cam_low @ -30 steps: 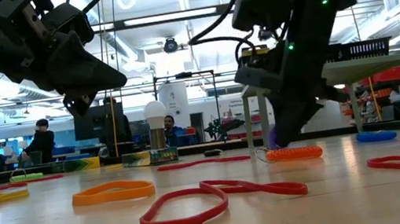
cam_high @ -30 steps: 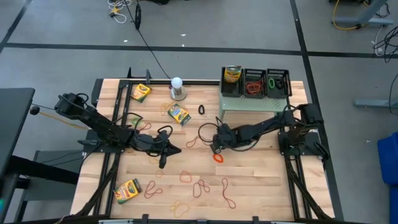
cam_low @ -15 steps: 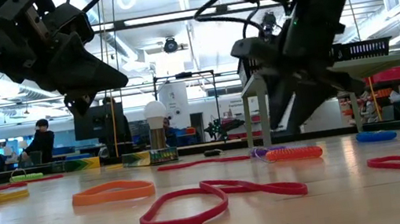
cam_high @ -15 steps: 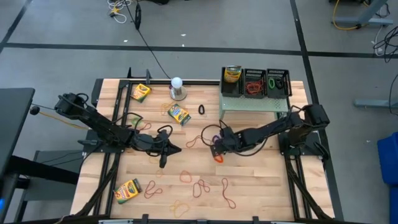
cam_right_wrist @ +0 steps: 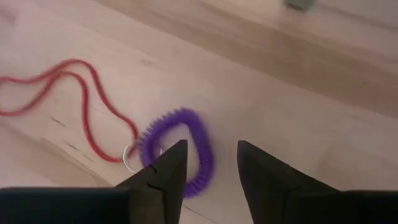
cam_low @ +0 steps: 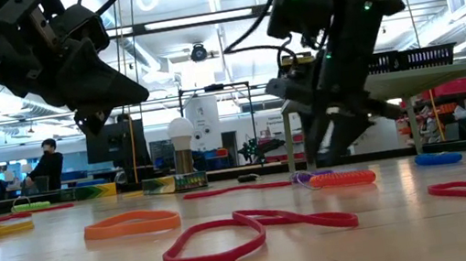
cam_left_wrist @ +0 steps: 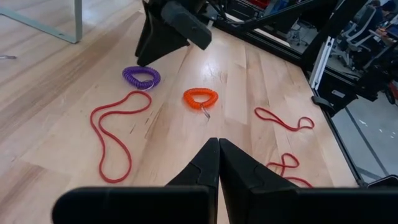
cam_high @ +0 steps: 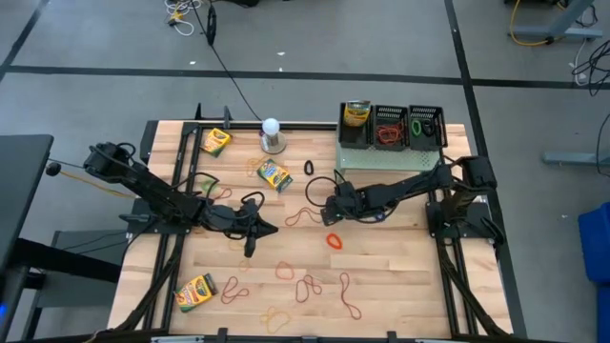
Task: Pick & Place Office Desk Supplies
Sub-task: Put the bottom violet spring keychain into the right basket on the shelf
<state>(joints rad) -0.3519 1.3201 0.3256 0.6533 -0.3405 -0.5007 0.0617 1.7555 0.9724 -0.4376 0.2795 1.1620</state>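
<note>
My right gripper [cam_right_wrist: 211, 163] [cam_high: 334, 204] hangs open a little above the table, fingers pointing down over a purple coil loop [cam_right_wrist: 180, 149] [cam_left_wrist: 141, 77] that lies flat on the wood. I see no touch. An orange coil loop [cam_high: 334, 240] [cam_left_wrist: 200, 98] lies flat just nearer the table's front. My left gripper [cam_left_wrist: 217, 163] [cam_high: 250, 250] is shut, holds nothing, and hovers left of centre. Crayon boxes [cam_high: 274, 174] [cam_high: 195, 292] [cam_high: 215, 141] lie on the table. Black mesh baskets [cam_high: 391, 126] stand on the pale green riser [cam_high: 386, 158].
Thin rubber bands [cam_high: 307, 286] are scattered along the near half of the table, and a red one [cam_right_wrist: 81, 106] lies beside the purple coil. A white ball on a metal base [cam_high: 272, 133] stands at the far edge. People sit in the room behind.
My right gripper has opened beside the orange coil loop, risen slightly and gone toward the table's far edge, ending over the purple coil. The orange coil lies where it was.
</note>
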